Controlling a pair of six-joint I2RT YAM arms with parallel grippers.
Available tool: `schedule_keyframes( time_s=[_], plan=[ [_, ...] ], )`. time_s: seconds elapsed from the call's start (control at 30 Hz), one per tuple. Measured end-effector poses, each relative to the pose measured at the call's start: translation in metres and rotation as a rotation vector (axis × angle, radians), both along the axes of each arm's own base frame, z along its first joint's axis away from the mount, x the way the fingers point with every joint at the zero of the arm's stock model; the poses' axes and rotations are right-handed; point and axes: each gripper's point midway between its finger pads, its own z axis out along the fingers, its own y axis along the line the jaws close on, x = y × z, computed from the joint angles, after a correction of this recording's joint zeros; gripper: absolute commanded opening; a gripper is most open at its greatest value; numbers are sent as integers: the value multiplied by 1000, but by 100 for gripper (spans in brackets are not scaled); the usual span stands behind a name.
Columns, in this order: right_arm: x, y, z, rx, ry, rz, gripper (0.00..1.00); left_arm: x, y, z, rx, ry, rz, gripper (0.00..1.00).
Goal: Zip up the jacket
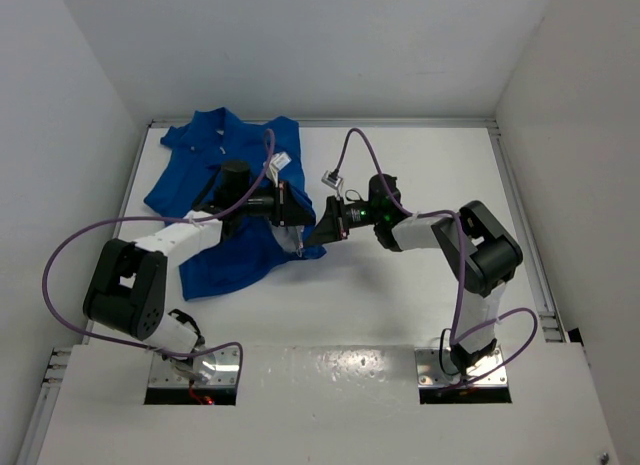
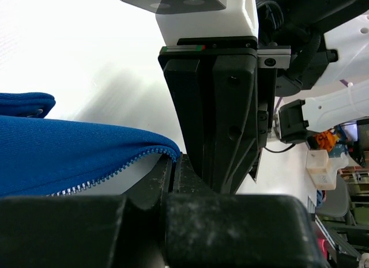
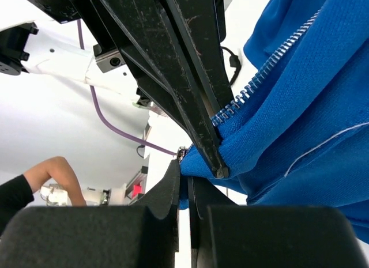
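Jacket point(image 1: 215, 155) lies crumpled on the far left part of the white tabletop point(image 1: 420, 295), collar toward the back wall, with 1 lower flap spread toward the middle. The left arm point(image 1: 175, 235) reaches from the near left across that flap. The left hand point(image 1: 302, 240) ends at the flap's right corner, closed, its 2 fingers pinching the blue fabric there.

In the left wrist view the jacket edge comes in from the left, raised off the tabletop. Its pale zipper teeth point(image 2: 115, 171) run up to the pinched corner. Just right of that corner stand the black fingers point(image 2: 213, 124) of the right hand point(image 1: 320, 233), touching the same bit of cloth.

In the right wrist view the right hand's jaws are closed on a fold of blue fabric. The left hand's fingers come down from above onto the corner just beside them, and the zipper teeth climb away to the upper right.

The 2 hands meet tip to tip near the tabletop's middle. The right arm point(image 1: 480, 255) bends in from the right.
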Motion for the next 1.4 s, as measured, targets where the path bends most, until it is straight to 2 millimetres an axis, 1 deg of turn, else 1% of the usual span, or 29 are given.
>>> schedule_keyframes(
  time_s=[0.03, 0.07, 0.1, 0.13, 0.17, 0.2, 0.23, 0.27, 0.37, 0.43, 0.47, 0.5, 0.53, 0.57, 0.6, 0.63, 0.67, 0.73, 0.77, 0.8, 0.83, 0.9, 1.03, 1.17, 1.23, 1.33, 1.4],
  plan=[
    [0, 0, -1, -2, -2, 1, 0, 0, 0, 0, 2, -1, -1, 3],
    [0, 0, -2, -3, -8, 1, 0, 0, 0, -1, 4, -4, -1, 12],
    [0, -1, -4, -7, -12, -1, 0, 1, 1, -2, 10, -10, 4, 33],
    [0, -1, -6, -12, -15, -3, 0, 2, 3, -2, 21, -20, 15, 41],
    [0, -2, -8, -19, -20, -7, 0, 4, 5, -1, 34, -32, 34, 53],
    [0, -4, -11, -29, -26, -16, 0, 7, 9, 2, 51, -51, 62, 77],
    [-1, -6, -13, -40, -29, -25, 0, 10, 13, 6, 71, -82, 96, 89],
    [-2, -8, -16, -52, -38, -36, 0, 11, 19, 14, 90, -109, 137, 91],
    [-2, -15, -18, -81, -61, -73, 0, 15, 41, 46, 135, -220, 276, 91],
    [-1, -18, -20, -100, -85, -104, 0, 14, 60, 67, 177, -279, 364, 87],
    [0, -20, -22, -114, -94, -119, 0, 13, 68, 73, 209, -281, 405, 83],
    [0, -22, -24, -131, -103, -132, 0, 14, 80, 71, 266, -268, 450, 72],
    [0, -23, -27, -147, -111, -143, 0, 18, 86, 77, 284, -271, 482, 68],
    [1, -25, -30, -169, -118, -155, 0, 21, 97, 71, 332, -257, 520, 65],
    [2, -26, -33, -185, -124, -163, 0, 23, 110, 59, 386, -227, 557, 61],
    [2, -28, -36, -203, -129, -171, 0, 24, 124, 42, 440, -184, 595, 55],
    [2, -29, -40, -220, -129, -174, 0, 22, 140, 19, 509, -127, 631, 52],
    [3, -32, -49, -262, -127, -186, 0, 13, 167, -24, 635, -3, 674, 50],
    [4, -34, -54, -284, -122, -193, 0, 8, 177, -42, 695, 57, 682, 47],
    [4, -35, -56, -302, -118, -196, 0, 3, 183, -57, 741, 106, 682, 44],
    [7, -36, -58, -319, -120, -202, 0, -1, 187, -68, 778, 144, 677, 37],
    [11, -36, -58, -330, -128, -209, 0, -5, 192, -82, 826, 191, 672, 32],
    [26, -38, -54, -347, -154, -242, 0, -7, 200, -101, 884, 261, 710, 19],
    [37, -40, -52, -361, -170, -267, 0, -12, 210, -131, 963, 356, 736, 10],
    [40, -42, -54, -375, -171, -277, 0, -16, 215, -150, 1010, 412, 737, 7],
    [41, -47, -58, -399, -165, -284, 0, -20, 221, -174, 1081, 471, 724, 5],
    [41, -50, -61, -410, -157, -289, 0, -8, 221, -169, 1093, 453, 721, 5]
  ],
)
